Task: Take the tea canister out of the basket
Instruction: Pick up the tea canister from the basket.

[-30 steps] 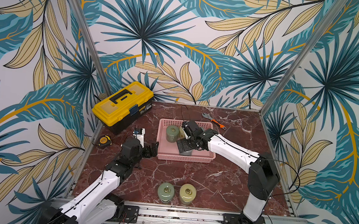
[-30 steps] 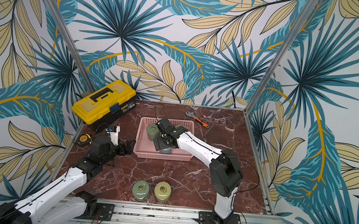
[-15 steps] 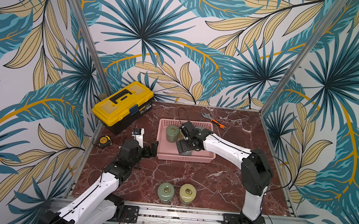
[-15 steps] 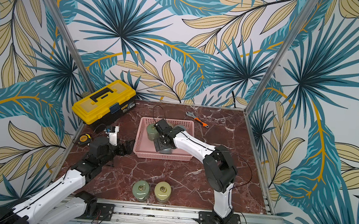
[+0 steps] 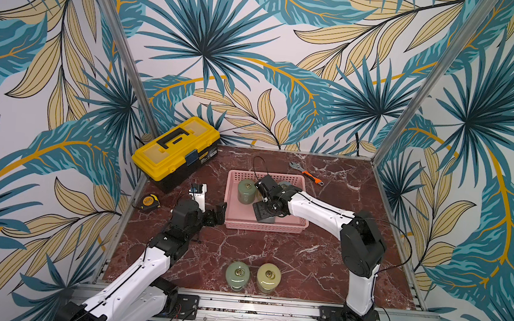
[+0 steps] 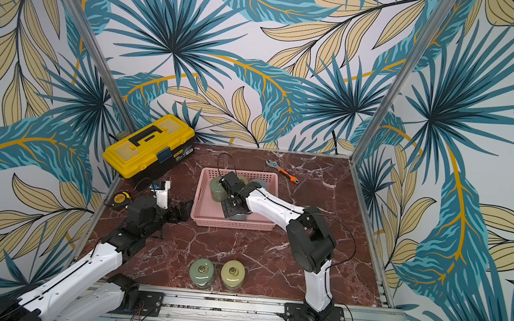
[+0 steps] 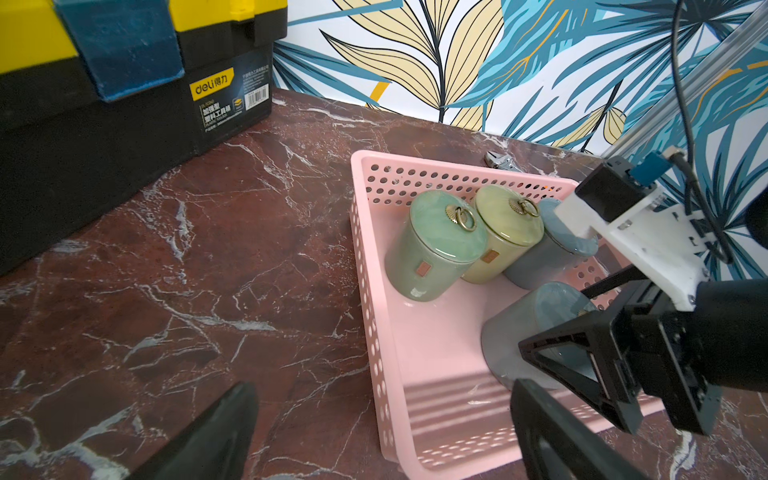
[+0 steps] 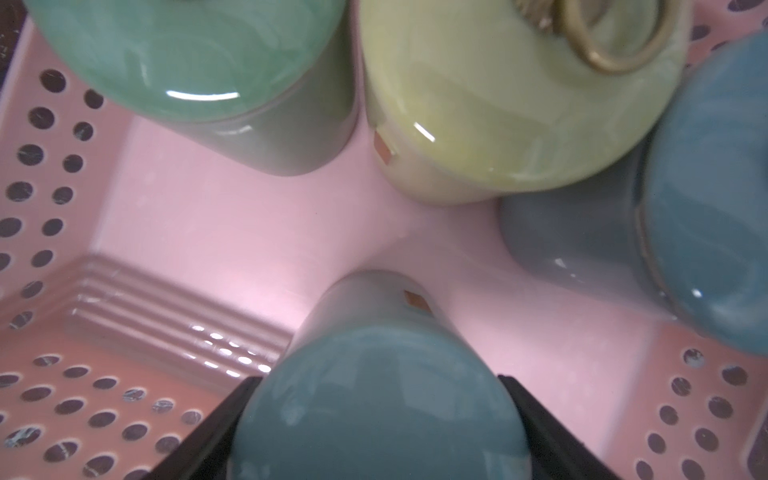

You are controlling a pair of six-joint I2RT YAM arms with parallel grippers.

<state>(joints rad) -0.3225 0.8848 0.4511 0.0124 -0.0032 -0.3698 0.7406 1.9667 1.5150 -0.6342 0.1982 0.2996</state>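
The pink basket stands mid-table with several tea canisters upright in it. My right gripper reaches down into its front part. Its black fingers press both sides of the lid of a blue-grey tea canister, which stands on the basket's floor. A green canister, a yellow-green one and a second blue one line the far wall. My left gripper is open and holds nothing, well above the table beside the basket's left wall.
A yellow-and-black toolbox sits at the back left, with a tape measure near the left edge. An orange-handled wrench lies behind the basket. Two canisters, green and yellow-green, stand near the front edge.
My right arm's elbow has swung left, and its fingers have come in against the blue-grey canister. The left arm has hardly moved.
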